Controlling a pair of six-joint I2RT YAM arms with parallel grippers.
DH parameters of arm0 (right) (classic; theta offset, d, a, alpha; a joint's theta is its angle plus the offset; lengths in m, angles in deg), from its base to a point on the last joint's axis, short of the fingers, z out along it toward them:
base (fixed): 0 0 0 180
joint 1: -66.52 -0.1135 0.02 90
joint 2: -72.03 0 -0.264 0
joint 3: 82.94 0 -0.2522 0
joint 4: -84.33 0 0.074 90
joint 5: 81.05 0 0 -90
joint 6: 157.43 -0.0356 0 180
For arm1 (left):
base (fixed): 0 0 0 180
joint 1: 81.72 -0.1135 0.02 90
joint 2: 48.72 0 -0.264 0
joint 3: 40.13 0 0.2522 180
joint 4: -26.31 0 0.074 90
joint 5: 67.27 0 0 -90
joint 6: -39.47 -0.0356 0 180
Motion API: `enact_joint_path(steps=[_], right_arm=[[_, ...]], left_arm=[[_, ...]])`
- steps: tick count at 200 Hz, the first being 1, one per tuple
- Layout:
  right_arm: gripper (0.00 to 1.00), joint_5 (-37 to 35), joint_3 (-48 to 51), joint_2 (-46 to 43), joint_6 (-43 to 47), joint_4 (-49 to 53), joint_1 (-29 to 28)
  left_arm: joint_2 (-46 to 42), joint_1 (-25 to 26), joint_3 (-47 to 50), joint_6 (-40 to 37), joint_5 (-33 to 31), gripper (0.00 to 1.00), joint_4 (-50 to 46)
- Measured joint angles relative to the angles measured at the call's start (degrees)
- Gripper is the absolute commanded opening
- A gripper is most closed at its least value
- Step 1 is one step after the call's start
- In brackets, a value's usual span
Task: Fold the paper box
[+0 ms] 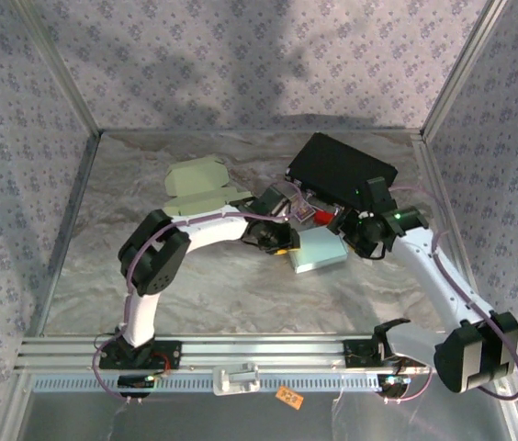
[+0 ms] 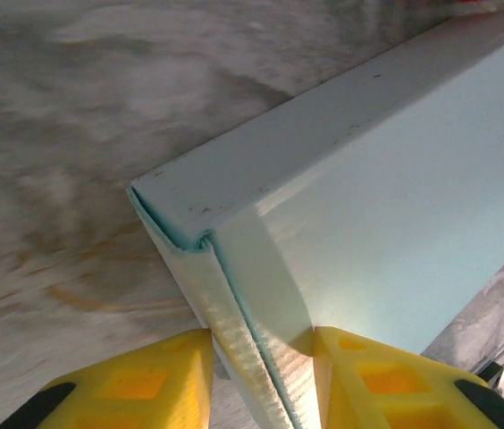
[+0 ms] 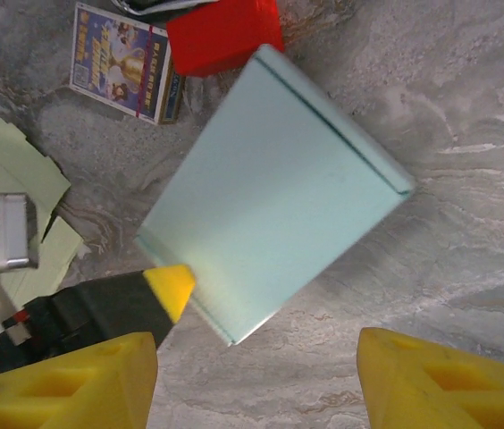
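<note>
The paper box is pale blue and lies closed and flat on the marble table, right of centre. My left gripper reaches it from the left. In the left wrist view its yellow fingers are on both sides of the box's folded side wall near a corner, but the left gripper is still part open around that wall. My right gripper hovers at the box's right side. In the right wrist view the right gripper is open wide over bare table, just short of the box's near corner, with nothing between its fingers.
A black case sits behind the box at the back right. Pale green flat cut sheets lie at the back left. A red block and a small printed card pack lie just beyond the box. Patterned walls enclose the table.
</note>
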State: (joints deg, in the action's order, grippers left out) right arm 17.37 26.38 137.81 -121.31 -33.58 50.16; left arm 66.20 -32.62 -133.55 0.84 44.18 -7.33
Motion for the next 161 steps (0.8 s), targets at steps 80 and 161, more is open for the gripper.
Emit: enact_joint_path(steps=[80,161], right_arm=[[0.58,0.0,1.3,-2.8,0.6,1.0,1.5],[0.59,1.0,1.1,2.1,1.5,-6.4,-4.9]], left_arm=[[9.5,3.2,-14.0,-1.9,1.8,0.37,-2.4],[-16.0,-7.8,-0.5,-2.7,-5.4,0.42,-8.5]])
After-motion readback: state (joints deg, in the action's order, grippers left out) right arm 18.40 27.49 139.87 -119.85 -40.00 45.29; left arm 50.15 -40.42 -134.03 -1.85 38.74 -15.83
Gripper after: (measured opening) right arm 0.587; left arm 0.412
